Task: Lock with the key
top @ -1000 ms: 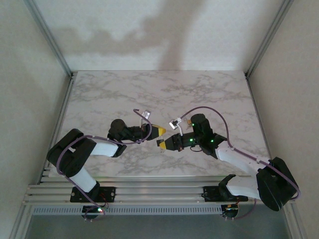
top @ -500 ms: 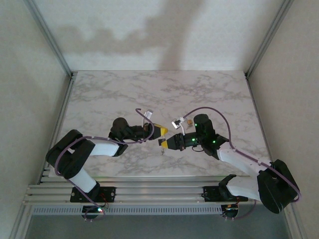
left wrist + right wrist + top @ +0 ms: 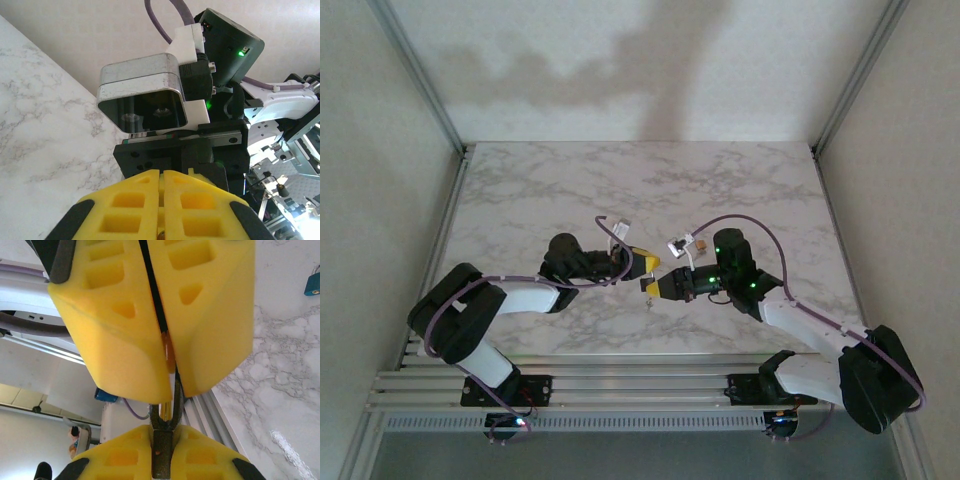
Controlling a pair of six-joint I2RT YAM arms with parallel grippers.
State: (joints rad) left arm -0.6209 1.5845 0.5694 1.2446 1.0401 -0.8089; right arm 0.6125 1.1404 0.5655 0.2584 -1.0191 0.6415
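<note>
Centrally, left hand (image 3: pixel 644 263) facing right hand (image 3: pixel 651 287) closely, table (image 3: pixel 520 190) edges well apart

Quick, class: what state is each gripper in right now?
Left gripper: shut on a thin metal piece.
Right gripper: shut on a dark metal piece.

White marble table (image 3: pixel 570 190), aluminium rail (image 3: pixel 640 385) — near edge, pale walls (image 3: pixel 620 60)

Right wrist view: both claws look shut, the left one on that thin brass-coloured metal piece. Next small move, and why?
Probably open the left claw a little: the right claw grips the dark metal piece, and the small blue padlock lies apart on the marble table.
</note>
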